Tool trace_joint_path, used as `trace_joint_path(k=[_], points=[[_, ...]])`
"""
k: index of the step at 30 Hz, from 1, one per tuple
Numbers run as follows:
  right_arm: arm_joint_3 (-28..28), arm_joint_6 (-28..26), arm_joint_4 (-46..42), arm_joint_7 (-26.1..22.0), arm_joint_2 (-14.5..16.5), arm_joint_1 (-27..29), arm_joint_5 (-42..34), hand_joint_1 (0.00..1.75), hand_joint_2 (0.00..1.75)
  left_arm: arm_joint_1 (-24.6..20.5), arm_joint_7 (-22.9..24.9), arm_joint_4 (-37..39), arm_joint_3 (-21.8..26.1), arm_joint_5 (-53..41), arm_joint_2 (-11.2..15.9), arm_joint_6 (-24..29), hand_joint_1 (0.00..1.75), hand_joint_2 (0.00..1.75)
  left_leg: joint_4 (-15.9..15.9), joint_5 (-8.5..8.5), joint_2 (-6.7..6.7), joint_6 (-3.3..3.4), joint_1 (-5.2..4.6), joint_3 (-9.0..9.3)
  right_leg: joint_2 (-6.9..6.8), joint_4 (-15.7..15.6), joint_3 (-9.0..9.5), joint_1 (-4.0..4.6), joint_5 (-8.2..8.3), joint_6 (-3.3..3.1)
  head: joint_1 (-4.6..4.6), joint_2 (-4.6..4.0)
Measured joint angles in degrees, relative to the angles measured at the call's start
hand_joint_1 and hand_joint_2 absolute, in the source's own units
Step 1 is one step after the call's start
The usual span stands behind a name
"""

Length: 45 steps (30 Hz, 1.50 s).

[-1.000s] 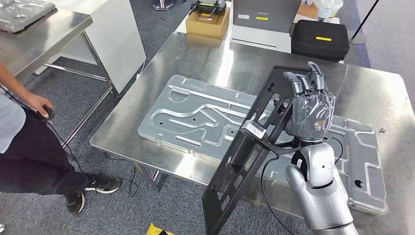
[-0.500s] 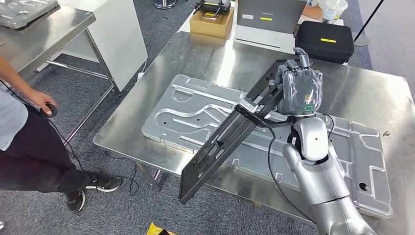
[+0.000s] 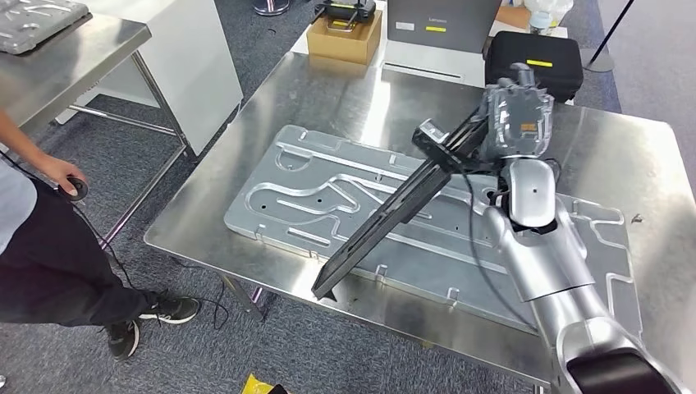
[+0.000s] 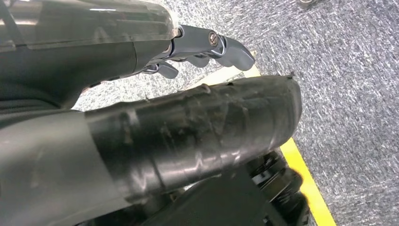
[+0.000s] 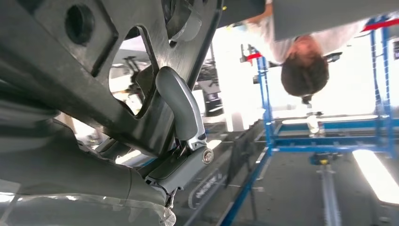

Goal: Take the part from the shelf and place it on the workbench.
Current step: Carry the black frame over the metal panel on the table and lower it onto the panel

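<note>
- The workbench (image 3: pixel 624 156) bears a large silver plate (image 3: pixel 328 197).
- The black part (image 3: pixel 394 217) slants above that plate, its lower end near the bench's front edge.
- The right hand (image 3: pixel 515 121) grips the part's upper end, a finger (image 5: pixel 181 106) hooked through an opening: the placing step.
- Next, I judge: lower it flat, then release.
- The left hand (image 4: pixel 207 44) hangs over carpet, fingers open, holding nothing.

Cardboard box (image 3: pixel 345 37) beside laptop.
</note>
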Motion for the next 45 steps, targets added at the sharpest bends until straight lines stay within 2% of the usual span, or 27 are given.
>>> trace_joint_path(k=[3,5,8,9,10,11,13,15,17,20,21,23,24,25,26,27,28,30,33,35,36,38,40,41,42,43,45], points=[[-1.7,0.2,1.4,0.8,-1.7,-1.1,-2.4,1.75,1.75,0.1,0.1,0.0,0.0,0.1,0.0,0.3,0.0,0.0,-1.6,0.11,-0.09,0.5,-0.05,0.62,-0.05,-0.2,-0.17,0.07,0.03,0.92,-0.02,0.0],[-2.8,0.2,2.2,0.9,-2.9,-1.5,-3.7,1.75,1.75,0.2,0.1,0.0,0.0,0.1,0.0,0.4,0.0,0.0,-2.3,0.44,-0.09,1.17,0.19,1.0,-0.09,1.3,-0.81,-0.03,-1.21,1.53,0.06,0.0],[-4.0,0.1,3.3,0.9,-4.6,-2.0,-4.6,1.75,1.75,0.2,0.1,0.0,0.0,0.2,0.0,0.5,0.0,0.0,-2.7,0.54,-0.05,1.8,0.24,1.24,-0.09,11.2,-5.62,-0.23,-5.9,2.27,0.17,0.0],[-4.2,0.2,3.7,0.9,-5.1,-2.0,-4.8,1.75,1.75,0.2,0.1,0.0,0.0,0.3,0.0,0.5,0.0,0.0,-2.6,0.47,-0.03,1.84,0.22,1.24,-0.1,14.2,-7.31,-0.29,-6.71,2.45,0.18,0.0],[-4.4,0.2,4.1,0.9,-5.6,-2.0,-5.0,1.75,1.75,0.2,0.2,0.0,0.0,0.4,0.0,0.5,0.0,0.0,-2.5,0.37,-0.02,1.86,0.22,1.26,-0.11,15.6,-8.22,-0.36,-6.5,2.56,0.17,0.0],[-4.6,0.2,4.4,0.9,-6.0,-2.0,-5.3,1.75,1.75,0.3,0.2,0.0,0.0,0.4,0.0,0.5,0.0,0.0,-2.4,0.24,-0.01,1.84,0.23,1.31,-0.13,14.6,-7.96,-0.43,-5.15,2.62,0.18,0.0],[-5.0,0.3,4.9,1.0,-6.9,-2.0,-5.8,1.75,1.75,0.3,0.1,0.0,0.0,0.6,-0.1,0.5,0.0,0.0,-2.1,-0.16,-0.08,1.62,0.22,1.45,-0.21,7.3,-4.73,-0.61,-0.97,2.55,0.18,0.0],[-5.5,0.3,5.3,1.1,-7.8,-2.2,-6.1,1.75,1.75,0.3,0.1,0.0,0.0,0.7,-0.1,0.5,0.0,0.0,-1.7,-0.47,-0.2,1.17,0.0,1.36,-0.24,1.1,-1.82,-0.43,1.14,2.22,0.17,0.0],[-6.0,0.3,5.8,1.1,-8.7,-2.1,-6.5,1.75,1.75,0.4,0.1,0.0,0.0,0.9,-0.1,0.6,0.0,0.0,-1.6,-0.46,-0.26,0.7,-0.21,1.23,-0.13,0.0,-1.32,-0.14,1.05,1.75,0.14,0.0],[-6.8,0.0,6.4,1.1,-10.1,-1.3,-7.1,1.75,1.75,0.5,0.0,0.0,0.0,1.1,-0.1,0.7,0.0,0.0,-0.4,-1.58,-0.14,-0.12,-0.23,0.77,-0.11,-0.4,-1.09,-0.57,1.24,0.73,0.1,0.0],[-7.1,-0.2,6.5,1.2,-10.5,-1.0,-7.2,1.75,1.75,0.5,0.0,0.0,0.0,1.1,-0.1,0.7,0.0,0.0,1.8,-2.93,-0.07,-0.38,-0.2,-0.19,-0.16,-0.5,-0.95,-0.71,1.29,0.37,0.07,0.0],[-7.7,-0.6,6.8,1.1,-11.2,-0.4,-7.5,1.75,1.75,0.5,0.0,0.0,0.0,1.2,-0.1,0.8,0.0,0.0,9.2,-6.47,0.02,-0.7,-0.05,-3.62,-0.25,-0.5,-0.87,-0.62,1.21,-0.05,0.01,0.0],[-7.9,-0.7,7.0,1.1,-11.5,0.0,-7.7,1.75,1.75,0.6,0.0,0.0,0.0,1.2,-0.1,0.8,0.0,0.0,12.8,-7.66,0.02,-0.79,0.01,-5.32,-0.25,-0.5,-0.85,-0.57,1.18,-0.1,0.01,0.0],[-8.2,-0.8,7.2,1.0,-11.8,0.4,-7.9,1.75,1.75,0.7,0.0,0.0,0.0,1.3,-0.1,0.8,0.0,0.0,14.7,-7.89,0.02,-0.82,0.04,-6.3,-0.22,-0.5,-0.81,-0.52,1.15,-0.14,0.01,0.0],[-8.5,-0.9,7.3,0.9,-12.0,1.0,-8.1,1.75,1.75,0.7,-0.1,0.0,0.0,1.4,-0.1,0.8,0.0,0.0,14.2,-6.95,0.02,-0.75,0.05,-6.16,-0.19,-0.5,-0.72,-0.47,1.11,-0.14,0.01,0.0],[-8.9,-1.2,7.3,0.6,-12.3,1.8,-8.6,1.75,1.75,0.8,-0.3,0.0,0.0,1.6,-0.1,0.9,0.0,0.0,11.4,-5.06,0.01,-0.56,0.05,-4.84,-0.15,-0.5,-0.56,-0.42,1.04,-0.11,0.01,0.0],[-9.4,-1.7,7.1,0.2,-12.6,2.7,-9.2,1.75,1.75,0.8,-0.4,0.0,0.0,1.9,-0.1,1.0,0.0,0.0,7.1,-2.95,0.0,-0.27,0.04,-2.84,-0.14,-0.5,-0.39,-0.37,0.94,-0.03,0.02,0.0],[-10.7,-3.3,6.3,-1.1,-13.2,5.5,-10.8,1.75,1.75,0.8,-0.9,0.0,0.0,2.5,-0.1,1.4,0.0,0.0,0.1,-0.6,-0.05,0.24,-0.15,0.69,-0.18,-0.5,-0.23,-0.13,0.76,0.29,0.02,0.0],[-12.9,-5.4,2.8,-3.8,-13.7,11.9,-12.9,1.75,1.75,1.4,-1.7,0.0,0.3,3.6,0.0,1.9,0.0,0.0,-2.0,-0.6,-0.15,0.7,-0.26,1.84,-0.25,-0.9,0.06,0.06,0.8,1.12,0.03,0.0],[-14.3,-6.7,-1.2,-6.4,-13.8,17.6,-14.1,1.75,1.75,1.9,-2.4,0.0,0.6,4.5,0.0,2.3,0.0,0.0,-3.0,-0.24,-0.1,1.31,0.06,2.55,-0.23,-0.4,0.2,-0.01,0.02,1.68,0.09,0.0],[-15.0,-7.3,-3.4,-7.9,-13.8,20.4,-14.7,1.75,1.75,2.0,-2.7,0.0,0.7,4.9,-0.1,2.6,0.0,0.0,-3.5,-0.02,-0.07,1.64,0.23,2.91,-0.22,1.2,-0.38,-0.07,-1.14,1.93,0.12,0.0],[-16.4,-7.8,-7.6,-10.2,-13.7,25.9,-15.5,1.72,1.75,2.4,-3.3,0.0,0.9,5.6,-0.1,2.8,0.0,0.0,-4.0,0.1,-0.06,2.02,0.31,3.24,-0.2,7.7,-3.37,-0.34,-4.75,2.39,0.16,0.0],[-17.9,-7.4,-11.6,-12.1,-13.4,31.2,-16.0,0.93,1.75,2.9,-3.7,0.0,1.2,6.3,0.0,3.0,0.0,0.0,-3.9,-0.05,-0.1,2.05,0.32,3.29,-0.21,13.8,-6.47,-0.61,-6.85,2.84,0.15,0.0],[-18.4,-7.1,-13.4,-12.8,-13.2,33.7,-16.1,0.5,1.75,3.1,-3.9,0.0,1.3,6.5,0.0,3.1,0.0,0.0,-3.9,-0.16,-0.12,1.97,0.34,3.33,-0.23,14.1,-6.73,-0.8,-6.31,3.02,0.15,0.0],[-18.9,-6.5,-15.3,-13.4,-13.0,36.1,-16.1,0.09,1.75,3.3,-4.0,0.0,1.5,6.8,0.0,3.2,0.0,0.0,-3.7,-0.33,-0.13,1.82,0.39,3.39,-0.25,12.0,-5.77,-1.03,-4.74,3.17,0.15,0.0],[-19.2,-5.9,-16.9,-13.8,-12.9,38.1,-16.0,0.04,1.75,3.3,-4.1,0.0,1.7,7.0,0.0,3.3,0.0,0.0,-3.5,-0.57,-0.14,1.59,0.45,3.44,-0.33,8.1,-3.81,-1.27,-2.68,3.32,0.16,0.0],[-19.9,-4.7,-20.0,-14.4,-12.7,41.9,-15.1,0.0,1.75,3.4,-4.2,0.0,2.0,7.3,0.0,3.4,0.0,0.0,-2.8,-1.23,-0.17,0.88,0.33,3.44,-0.28,1.3,-0.31,-1.26,-0.25,3.16,0.14,0.0]])
